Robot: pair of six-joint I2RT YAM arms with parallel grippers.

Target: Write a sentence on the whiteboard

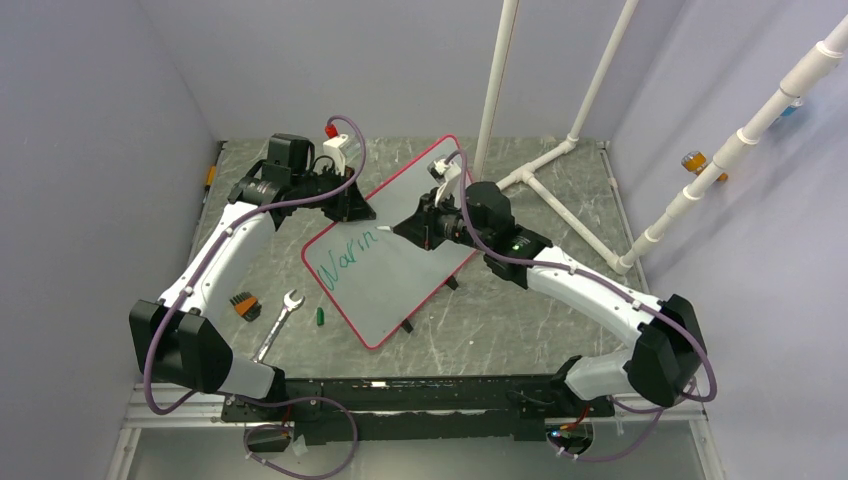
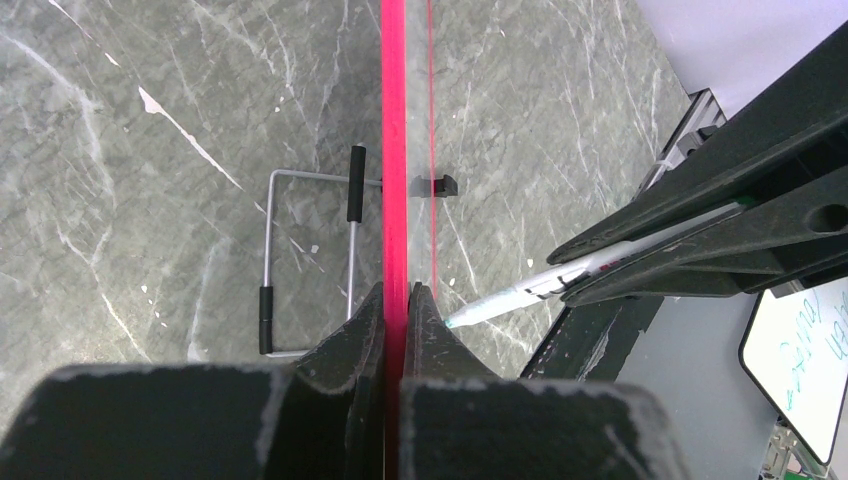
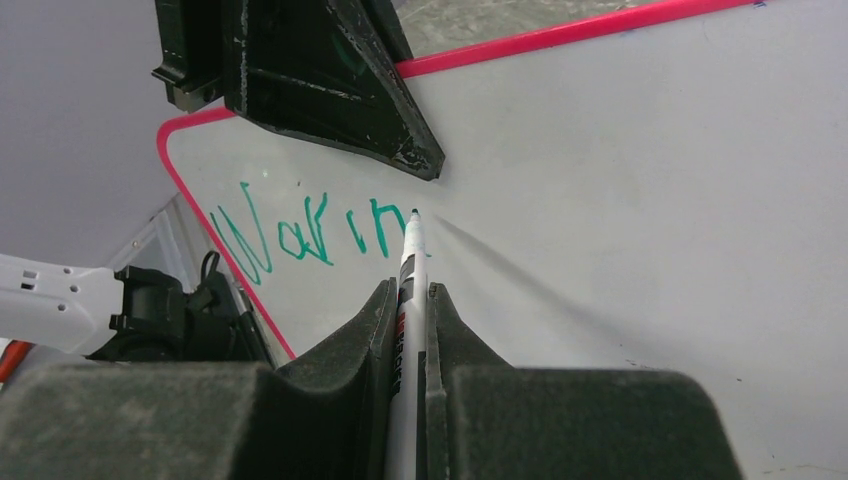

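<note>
Now the whiteboard (image 1: 400,275) stands tilted on the table (image 1: 520,340). The left gripper (image 2: 396,296) pinches its red rim, and the right gripper (image 3: 408,296) clamps a marker (image 3: 410,250), its tip just off the board near the end of the green lettering (image 3: 300,240).

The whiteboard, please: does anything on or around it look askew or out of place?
The whiteboard sits at a diagonal, its red rim pinched by the left gripper. What looks like a green marker cap lies loose beside a wrench. Nothing looks damaged.
</note>
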